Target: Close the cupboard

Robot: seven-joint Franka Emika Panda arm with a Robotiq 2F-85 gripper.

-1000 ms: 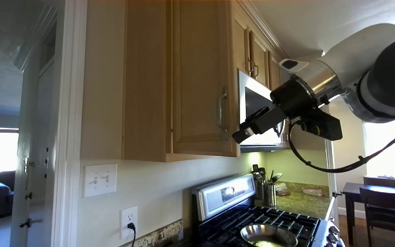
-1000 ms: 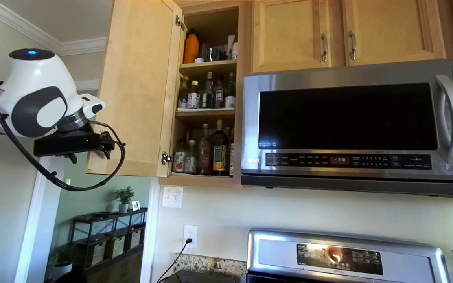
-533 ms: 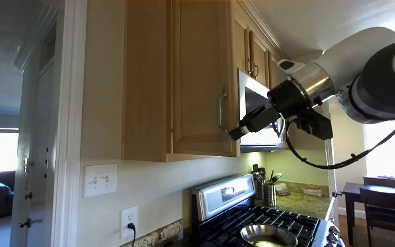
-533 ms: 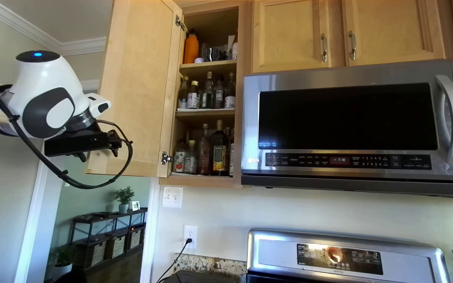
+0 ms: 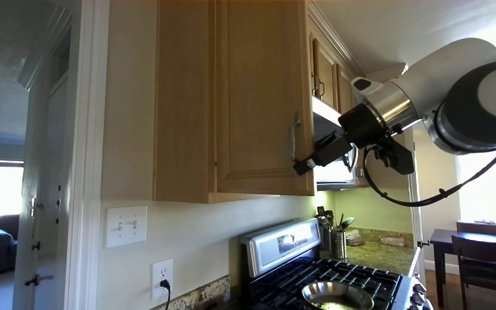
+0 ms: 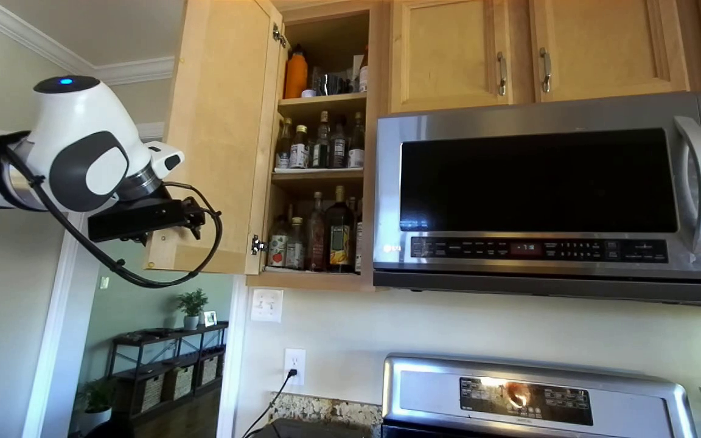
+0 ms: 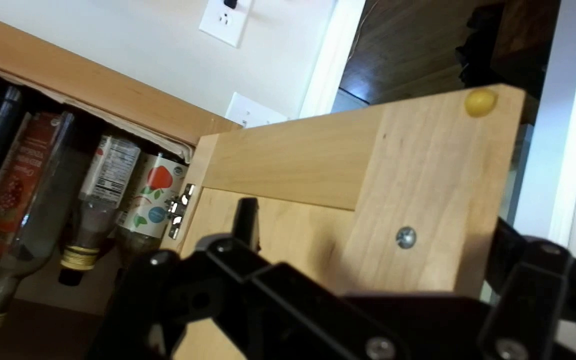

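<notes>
The tan wood cupboard (image 5: 183, 107) stands open, with shelves (image 6: 320, 176) exposed. Its framed door (image 5: 261, 94) is swung out to the left in an exterior view (image 6: 223, 134). The silver bar handle (image 5: 292, 140) is on the door's outer face, hidden from the inner side. My gripper (image 5: 310, 162) is at the door's lower free edge, with one finger by the handle's lower end. In the wrist view my gripper (image 7: 375, 231) has its fingers wide apart, one before the door's inner face (image 7: 418, 185), the other past its free edge. Whether the fingers touch the door is unclear.
Several bottles (image 6: 338, 231) stand on the cupboard shelves. A stainless microwave (image 6: 539, 255) is right of the cupboard, below shorter cabinets (image 6: 448, 55). A stove (image 5: 317, 275) with a steel pan (image 5: 337, 292) is below. A cable loop (image 6: 168, 283) hangs from the arm.
The arm has moved toward the door and rightward in an exterior view. In the last half second the door's free edge and handle have shifted right in both exterior views, with the door swinging slightly.
</notes>
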